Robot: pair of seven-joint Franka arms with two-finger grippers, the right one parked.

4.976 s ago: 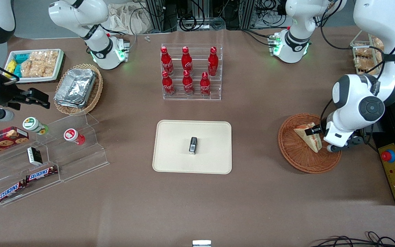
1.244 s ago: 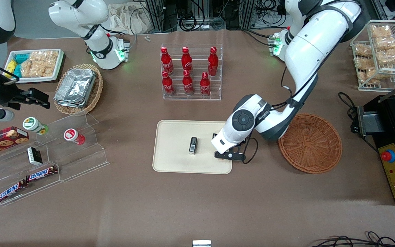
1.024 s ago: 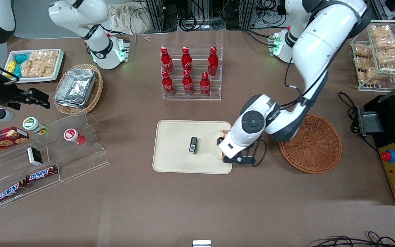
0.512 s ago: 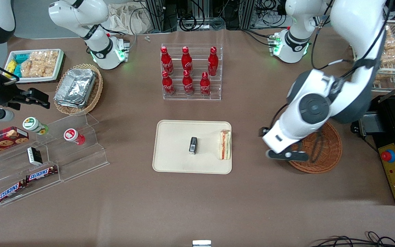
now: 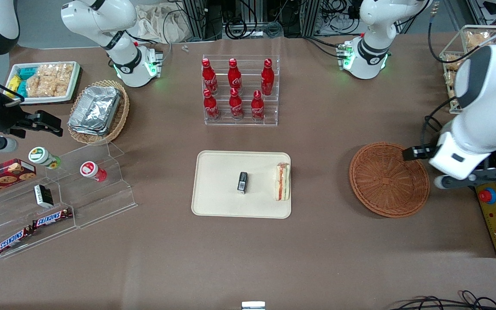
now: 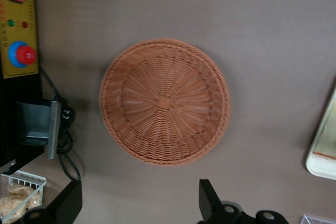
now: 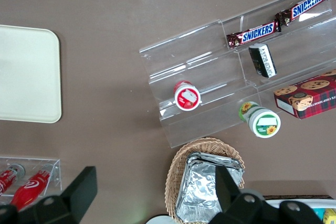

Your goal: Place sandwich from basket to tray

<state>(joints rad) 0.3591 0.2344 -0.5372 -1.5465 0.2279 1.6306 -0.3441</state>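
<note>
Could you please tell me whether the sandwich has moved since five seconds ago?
Yes. The sandwich left the basket and now lies on the tray, beside the small black item. The gripper, open, hangs above the basket's edge.

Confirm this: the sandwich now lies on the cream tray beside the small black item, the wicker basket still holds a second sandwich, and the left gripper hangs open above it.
One error: the basket holds nothing, as the left wrist view shows. The sandwich does lie on the tray, beside the small black item, and the left gripper hangs open above the basket.
</note>
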